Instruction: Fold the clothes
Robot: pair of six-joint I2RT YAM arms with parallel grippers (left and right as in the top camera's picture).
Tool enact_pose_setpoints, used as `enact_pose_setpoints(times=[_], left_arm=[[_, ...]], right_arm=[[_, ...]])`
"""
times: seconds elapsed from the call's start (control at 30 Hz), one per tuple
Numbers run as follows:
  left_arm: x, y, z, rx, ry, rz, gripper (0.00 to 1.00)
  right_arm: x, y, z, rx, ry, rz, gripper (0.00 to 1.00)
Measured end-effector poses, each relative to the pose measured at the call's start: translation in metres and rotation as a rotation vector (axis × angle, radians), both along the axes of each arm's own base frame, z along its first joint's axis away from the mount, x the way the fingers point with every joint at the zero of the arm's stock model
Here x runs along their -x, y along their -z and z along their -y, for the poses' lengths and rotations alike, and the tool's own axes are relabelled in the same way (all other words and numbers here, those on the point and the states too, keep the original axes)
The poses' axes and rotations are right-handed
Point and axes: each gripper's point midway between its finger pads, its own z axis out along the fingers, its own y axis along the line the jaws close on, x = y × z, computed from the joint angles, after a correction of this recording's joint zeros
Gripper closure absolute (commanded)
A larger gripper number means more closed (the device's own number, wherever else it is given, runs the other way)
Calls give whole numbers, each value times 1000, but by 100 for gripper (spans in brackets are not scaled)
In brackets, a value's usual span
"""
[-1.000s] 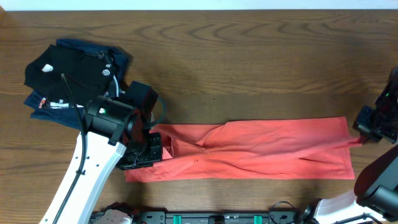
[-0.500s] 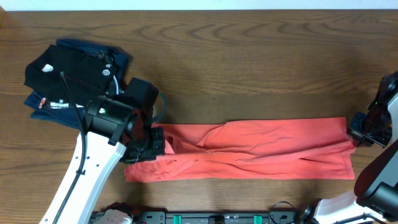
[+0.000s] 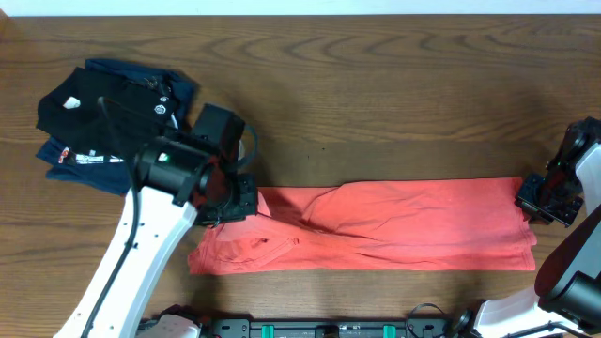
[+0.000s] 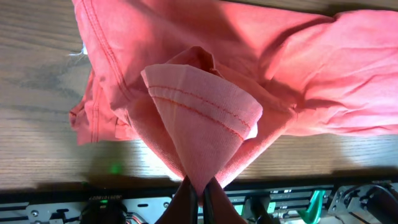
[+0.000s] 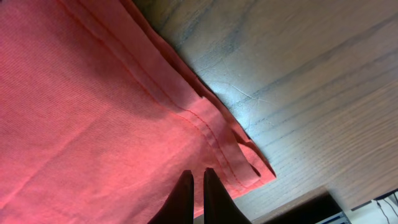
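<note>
Right gripper (image 5: 196, 186): the jaws enter from the bottom edge and stand nearly together, with a narrow slit between them. Whether fabric is pinched cannot be determined.

T-shirt (image 5: 81, 112): coral fabric fills the left and centre of the view and lies flat on the wooden tabletop (image 5: 311, 74). Its double-stitched hem (image 5: 199, 106) runs diagonally from top centre down to a layered corner (image 5: 258, 171), just right of the jaws.

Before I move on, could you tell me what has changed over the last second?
The left pincer, shut on the shirt, carried its left end slightly rightward. The right pincer slid inward and the stretched corner went slack. The dark folded clothes stayed put.
</note>
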Motion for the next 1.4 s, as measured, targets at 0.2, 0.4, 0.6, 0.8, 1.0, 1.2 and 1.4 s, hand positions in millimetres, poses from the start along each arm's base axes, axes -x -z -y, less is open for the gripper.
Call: enact_pose_setpoints(times=[0.2, 0.4, 0.6, 0.8, 1.0, 1.2, 1.4], left_arm=[[-12, 21, 5, -26, 0, -66, 94], [-21, 42, 10, -49, 7, -125, 94], [-33, 57, 34, -42, 74, -96, 94], [-37, 68, 73, -23, 212, -39, 94], [-25, 87, 97, -51, 347, -65, 94], [-35, 103, 83, -168, 358, -54, 94], [-55, 102, 71, -259, 327, 31, 94]], right_arm=[[-1, 0, -1, -6, 1, 4, 94], [-2, 0, -3, -17, 3, 12, 94], [-2, 1, -3, -20, 3, 12, 94], [-2, 1, -4, -22, 3, 13, 93], [-2, 1, -4, -22, 3, 14, 93], [-2, 1, -4, -22, 3, 14, 93], [-2, 1, -4, -22, 3, 13, 93]])
